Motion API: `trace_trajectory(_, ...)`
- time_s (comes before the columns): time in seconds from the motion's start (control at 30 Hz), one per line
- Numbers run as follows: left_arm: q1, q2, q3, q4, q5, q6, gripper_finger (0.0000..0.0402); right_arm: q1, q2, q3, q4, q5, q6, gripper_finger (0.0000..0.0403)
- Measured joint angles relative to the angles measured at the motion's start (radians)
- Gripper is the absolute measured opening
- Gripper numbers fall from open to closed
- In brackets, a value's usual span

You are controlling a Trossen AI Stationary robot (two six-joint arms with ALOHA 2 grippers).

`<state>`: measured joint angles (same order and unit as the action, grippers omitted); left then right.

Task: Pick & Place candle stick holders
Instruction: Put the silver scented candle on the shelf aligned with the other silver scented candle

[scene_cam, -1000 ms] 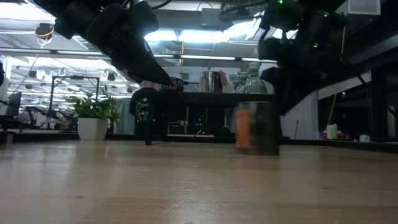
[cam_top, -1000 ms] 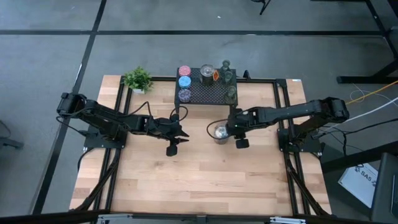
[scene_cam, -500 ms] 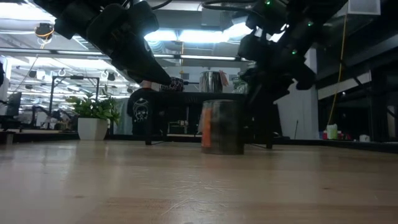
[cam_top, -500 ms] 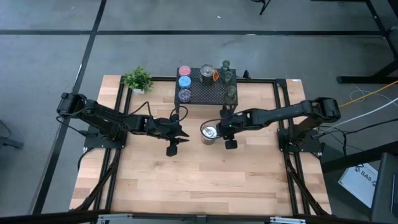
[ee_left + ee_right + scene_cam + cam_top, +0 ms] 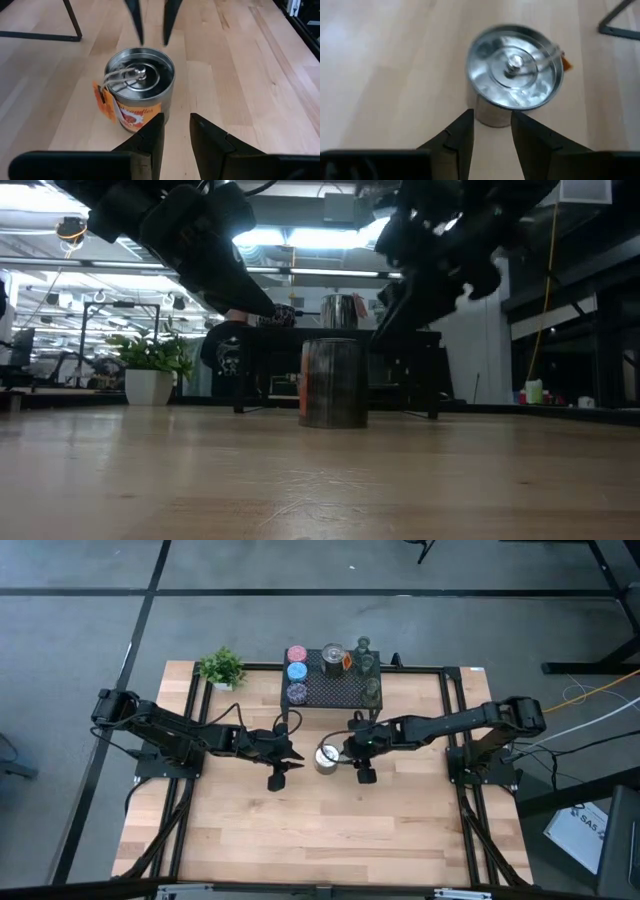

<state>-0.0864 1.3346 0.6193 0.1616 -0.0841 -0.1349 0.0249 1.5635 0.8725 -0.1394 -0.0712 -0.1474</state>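
A silver-and-orange candle stick holder (image 5: pixel 327 756) stands upright on the table between my two grippers; it also shows in the low view (image 5: pixel 333 383). My right gripper (image 5: pixel 346 749) is just to its right, with a narrow gap between its fingers. My left gripper (image 5: pixel 298 756) is just to its left, also narrowly open and pointing at the holder (image 5: pixel 140 85); I cannot tell whether it touches. Pink (image 5: pixel 297 653), blue (image 5: pixel 297 671) and purple (image 5: pixel 297 692) holders, a second silver one (image 5: pixel 332 657) and clear greenish glass ones (image 5: pixel 368 664) stand on the black mesh stand (image 5: pixel 335 690). My right gripper pushes the holder with the free ends of its two fingers (image 5: pixel 141 37), which meet the wall on the holder's right side (image 5: pixel 492 111). The fingers come slanting down from the table's right. The holder stands upright on its base on the table.
A small green potted plant (image 5: pixel 221 667) stands at the table's far left, beside the mesh stand. The stand's legs (image 5: pixel 432 380) rise just behind the holder. Bare wood (image 5: pixel 320 830) lies toward the table's near edge.
My right gripper has gone toward the table's left edge, and the silver-and-orange holder has slid along the table with it, staying upright, until it stands just in front of my left gripper.
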Motion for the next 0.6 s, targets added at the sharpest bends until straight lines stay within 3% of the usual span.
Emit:
trace_trajectory(0.43,0.0,0.0,0.0,0.0,0.0,-0.001,0.0086,0.078,-0.279,-0.006,-0.208,-0.011,0.002,0.0132)
trace_trajectory(0.6,0.0,0.0,0.0,0.005,0.0,-0.001,0.0086,0.1,-0.403,-0.123,-0.135,-0.011,-0.007,0.0132)
